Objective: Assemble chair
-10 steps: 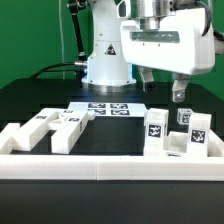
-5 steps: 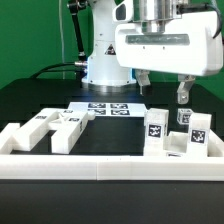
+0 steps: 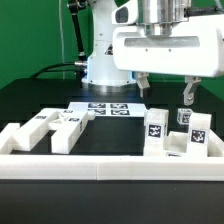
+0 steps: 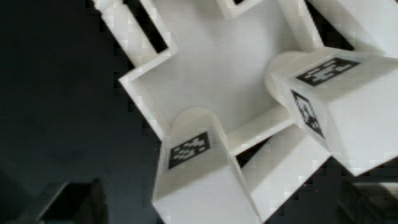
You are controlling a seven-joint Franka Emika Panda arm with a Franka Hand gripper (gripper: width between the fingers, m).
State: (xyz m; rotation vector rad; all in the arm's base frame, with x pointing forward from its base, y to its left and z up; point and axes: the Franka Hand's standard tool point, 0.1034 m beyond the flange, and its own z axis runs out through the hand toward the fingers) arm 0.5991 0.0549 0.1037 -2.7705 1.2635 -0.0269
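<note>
Currently gripper (image 3: 165, 90) empty, jaws spread wide, hanging above upright tagged chair parts (image 3: 176, 133) at exterior view's right. Parts lie at gripper's 6 o'clock, long axes vertical; tagged blocks (image 4: 267, 130) fill wrist view. Low chair parts (image 3: 55, 128) at 8 o'clock, well apart.

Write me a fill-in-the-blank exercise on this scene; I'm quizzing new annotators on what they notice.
1. The tool holds nothing; its jaws stand ___.
2. The marker board lies flat on the ___ table.
3. The chair parts closest to the tool stand at the exterior view's ___.
Missing words: open; black; right.
</note>
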